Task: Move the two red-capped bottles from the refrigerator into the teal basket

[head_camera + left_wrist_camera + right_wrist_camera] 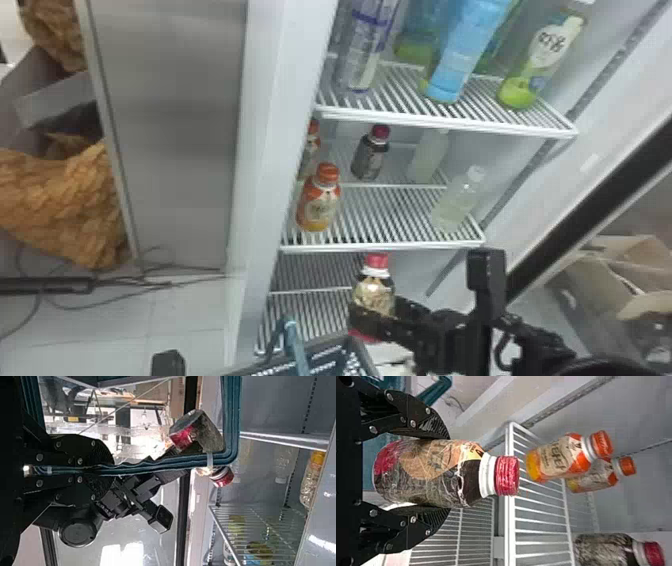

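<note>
Right claw point(374, 310) is closed around 1 red-capped bottle point(431, 473), left claw point(167, 363) seems closed on teal basket point(231, 419), other red-capped bottle point(369, 157) on shelf point(390, 212)

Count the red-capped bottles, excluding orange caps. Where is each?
2. One bottle is in the right gripper; another stands on a refrigerator shelf. Others may be hidden.

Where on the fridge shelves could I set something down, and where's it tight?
The middle white wire shelf has a bare front patch between the orange-capped plastic bottle and the clear, white-capped bottle. Its left is crowded: another orange-capped bottle stands behind the first. The lower shelf's left looks bare.
</note>
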Controlling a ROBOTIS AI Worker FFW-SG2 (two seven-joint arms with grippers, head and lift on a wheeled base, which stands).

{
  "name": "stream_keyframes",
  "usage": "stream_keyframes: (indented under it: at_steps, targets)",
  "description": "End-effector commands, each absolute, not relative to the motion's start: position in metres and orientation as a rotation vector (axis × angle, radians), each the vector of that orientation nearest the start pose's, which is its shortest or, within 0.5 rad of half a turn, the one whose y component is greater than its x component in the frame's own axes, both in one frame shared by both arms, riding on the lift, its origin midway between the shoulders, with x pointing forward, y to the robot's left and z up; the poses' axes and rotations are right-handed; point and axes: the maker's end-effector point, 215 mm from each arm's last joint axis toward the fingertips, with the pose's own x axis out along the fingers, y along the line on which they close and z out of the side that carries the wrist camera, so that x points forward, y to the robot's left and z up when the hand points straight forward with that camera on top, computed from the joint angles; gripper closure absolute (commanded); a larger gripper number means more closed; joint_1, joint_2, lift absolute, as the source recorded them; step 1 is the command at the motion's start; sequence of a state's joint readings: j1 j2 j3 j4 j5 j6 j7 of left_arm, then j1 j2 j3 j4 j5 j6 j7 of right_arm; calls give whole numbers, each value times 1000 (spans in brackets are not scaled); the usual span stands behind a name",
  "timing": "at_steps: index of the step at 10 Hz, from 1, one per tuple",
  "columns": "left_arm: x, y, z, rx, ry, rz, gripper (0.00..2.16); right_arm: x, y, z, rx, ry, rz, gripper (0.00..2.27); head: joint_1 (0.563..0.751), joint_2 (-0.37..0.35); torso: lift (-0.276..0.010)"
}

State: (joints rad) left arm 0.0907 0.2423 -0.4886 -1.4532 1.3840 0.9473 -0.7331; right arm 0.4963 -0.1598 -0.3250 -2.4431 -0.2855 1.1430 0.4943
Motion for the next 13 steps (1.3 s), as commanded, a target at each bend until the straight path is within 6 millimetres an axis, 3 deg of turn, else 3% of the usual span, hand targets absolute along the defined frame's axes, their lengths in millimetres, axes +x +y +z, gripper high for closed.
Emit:
stream_keyframes:
  at_steps: [1,4,6,10,13]
  targets:
    - [251,-99,-399,-1480,1007,-1287,1087,347,-237,-409,202,759,392,582,695,-350,-228]
    - [252,-98,-401,-1469,1012,-1283,1087,332,-195,-425,258,834,501,584,695,-350,-228]
    - [252,-98,-401,-1471,1010,-1279,1087,323,-179,-433,257,881,541,584,695,-350,-228]
    - [253,-97,-402,-1473,1007,-1275,1087,305,-188,-442,248,969,513,587,695,-350,-228]
    - [252,-97,-403,-1476,1008,-1273,1087,308,-202,-441,215,976,477,421,695,-350,-228]
